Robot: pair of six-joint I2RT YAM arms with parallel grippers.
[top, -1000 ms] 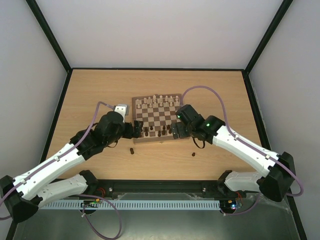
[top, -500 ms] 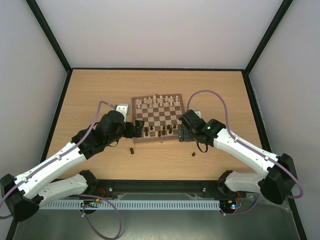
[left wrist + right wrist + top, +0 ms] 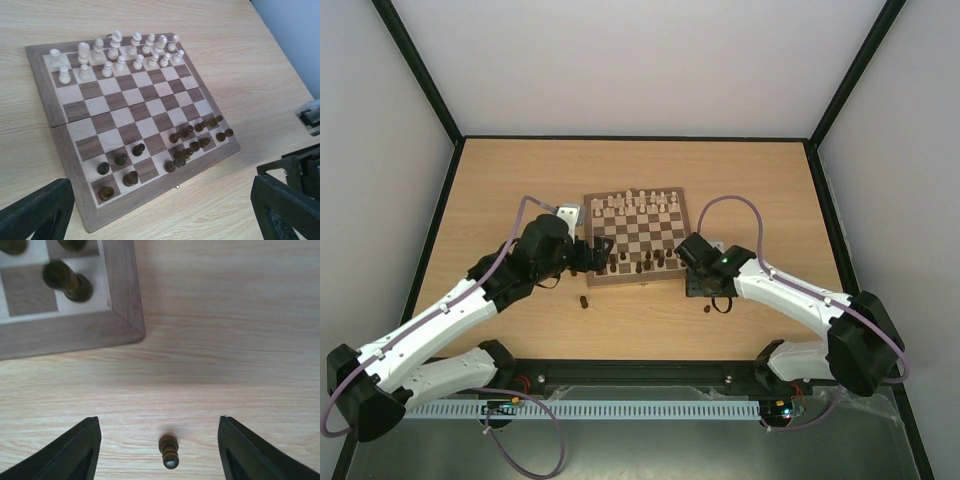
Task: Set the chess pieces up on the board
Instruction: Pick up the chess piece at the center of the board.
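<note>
The board point(image 3: 635, 236) lies mid-table, with cream pieces on its far rows and several dark chess pieces point(image 3: 640, 263) on its near rows. In the left wrist view the board point(image 3: 47, 102) fills the middle of the frame and the dark pieces point(image 3: 187, 150) stand unevenly. My left gripper point(image 3: 591, 254) is open and empty at the board's near left corner; its fingers point(image 3: 35, 212) frame the near border. My right gripper point(image 3: 699, 289) is open just off the near right corner. A loose dark piece point(image 3: 168, 451) lies on the table between its fingers point(image 3: 65, 455), untouched; it also shows in the top view point(image 3: 705, 308).
Another loose dark piece point(image 3: 583, 301) lies on the tabletop near the board's near left corner. One dark piece point(image 3: 67, 281) stands on the board's corner square point(image 3: 122, 315) just ahead of my right gripper. Black frame rails border the table point(image 3: 770, 200).
My right gripper has pulled back from the board's near right edge toward the near side and now hangs over the loose dark piece. My left gripper has shifted slightly forward.
</note>
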